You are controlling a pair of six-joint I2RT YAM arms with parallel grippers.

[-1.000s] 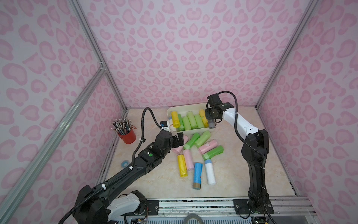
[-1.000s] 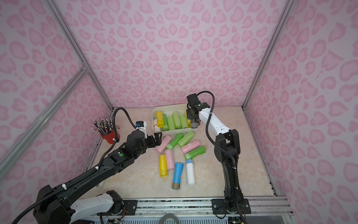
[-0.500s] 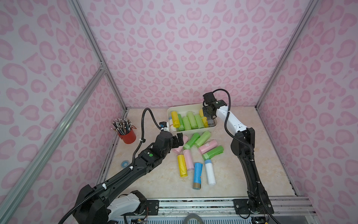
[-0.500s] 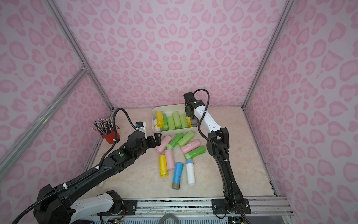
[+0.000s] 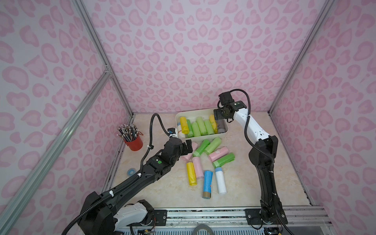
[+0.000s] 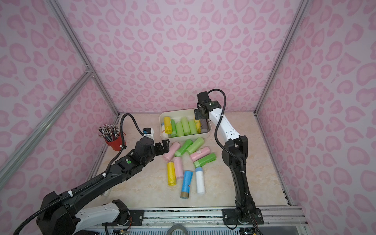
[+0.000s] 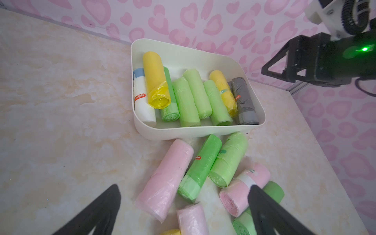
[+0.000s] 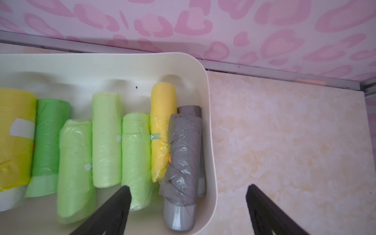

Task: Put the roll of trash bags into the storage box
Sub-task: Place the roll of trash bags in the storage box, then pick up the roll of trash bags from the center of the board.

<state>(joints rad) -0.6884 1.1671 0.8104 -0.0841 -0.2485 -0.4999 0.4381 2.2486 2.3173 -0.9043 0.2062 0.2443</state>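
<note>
The cream-white storage box stands at the back of the table and holds several rolls of trash bags. At the box's right end a grey roll lies free on top of another grey one. My right gripper hangs open just above it, one finger over the box and one outside the rim. My left gripper is open low over the near end of a pink roll on the table, and grips nothing.
Several loose rolls lie in front of the box: green, pink, yellow, blue and white. A red pencil cup stands at the left wall. A small blue tape ring lies near it.
My right gripper has opened and let go of the grey roll, which now lies in the box. The right arm's elbow has shifted. The left arm has stayed still.
</note>
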